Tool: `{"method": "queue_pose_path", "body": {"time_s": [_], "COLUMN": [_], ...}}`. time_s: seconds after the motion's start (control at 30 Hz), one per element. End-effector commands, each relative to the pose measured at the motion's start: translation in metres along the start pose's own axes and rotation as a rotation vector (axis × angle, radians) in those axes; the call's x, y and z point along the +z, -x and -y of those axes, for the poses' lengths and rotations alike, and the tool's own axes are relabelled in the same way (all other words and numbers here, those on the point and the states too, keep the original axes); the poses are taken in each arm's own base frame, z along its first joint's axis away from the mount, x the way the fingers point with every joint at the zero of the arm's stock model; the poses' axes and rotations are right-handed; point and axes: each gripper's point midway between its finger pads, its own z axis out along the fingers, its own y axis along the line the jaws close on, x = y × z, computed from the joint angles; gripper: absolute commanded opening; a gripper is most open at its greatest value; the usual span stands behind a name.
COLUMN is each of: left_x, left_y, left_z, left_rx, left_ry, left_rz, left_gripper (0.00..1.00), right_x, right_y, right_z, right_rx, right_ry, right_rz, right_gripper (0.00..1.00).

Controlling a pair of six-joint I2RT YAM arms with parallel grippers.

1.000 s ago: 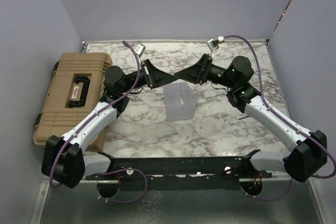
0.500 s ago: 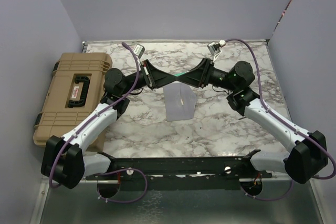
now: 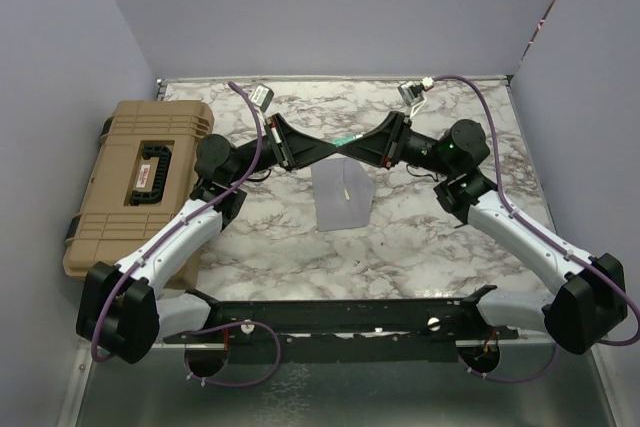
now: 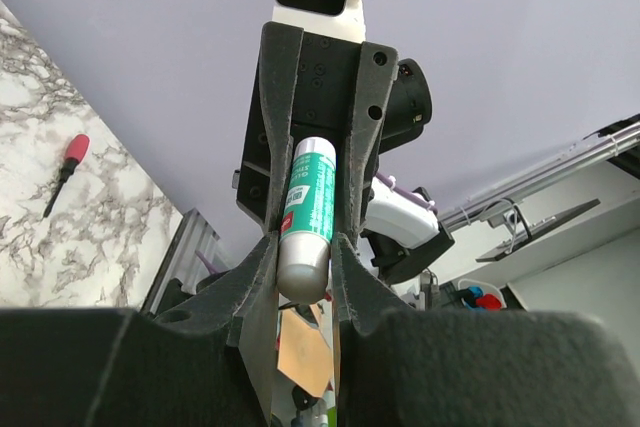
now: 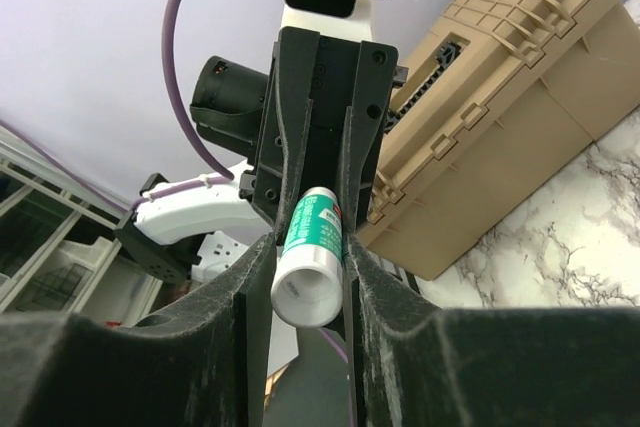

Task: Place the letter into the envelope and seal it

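Note:
The grey envelope (image 3: 341, 196) lies flat on the marble table, just in front of both grippers. The peach-tan letter does not show in the top view. My left gripper (image 3: 328, 150) and right gripper (image 3: 358, 143) meet tip to tip above the envelope's far edge, the left shut on one end of a green-and-white glue stick (image 3: 345, 140), the right still part open around the other. In the left wrist view my left gripper (image 4: 305, 247) clamps the stick's (image 4: 308, 202) grey rounded end. In the right wrist view my right gripper (image 5: 310, 267) is part open around the stick's (image 5: 314, 242) white hollow end.
A big tan hard case (image 3: 135, 182) lies at the table's left edge and also shows in the right wrist view (image 5: 520, 97). A small red-handled screwdriver (image 4: 68, 159) lies on the marble. Purple walls close in the back and sides.
The right arm has drawn back a little to the right. The two grippers' tips still meet, and the green stick now shows between them. The envelope has not moved.

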Motion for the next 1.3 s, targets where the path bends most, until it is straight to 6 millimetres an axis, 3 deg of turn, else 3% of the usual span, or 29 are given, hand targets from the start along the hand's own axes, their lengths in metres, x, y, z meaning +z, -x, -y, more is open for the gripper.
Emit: {"method": "queue_pose_path", "body": {"time_s": [0.0, 0.37, 0.93, 1.07, 1.27], "left_x": [-0.002, 0.001, 0.003, 0.003, 0.003], "left_y": [0.004, -0.001, -0.002, -0.003, -0.005], "left_z": [-0.018, -0.014, -0.018, -0.016, -0.018], "left_rx": [-0.023, 0.008, 0.125, 0.172, 0.243], "left_ry": [0.051, 0.038, 0.053, 0.048, 0.050], "left_rz": [0.040, 0.020, 0.012, 0.014, 0.023], "left_gripper": [0.00, 0.00, 0.00, 0.00, 0.00], "right_x": [0.000, 0.001, 0.003, 0.005, 0.007], "right_y": [0.011, 0.013, 0.009, 0.010, 0.010], "right_z": [-0.033, -0.036, -0.017, -0.014, -0.015], "right_rx": [-0.038, 0.019, 0.110, 0.143, 0.188], "right_ry": [0.090, 0.076, -0.053, -0.060, -0.043], "right_rz": [0.022, 0.013, -0.020, -0.014, -0.019], "right_gripper": [0.33, 0.39, 0.32, 0.39, 0.39]}}
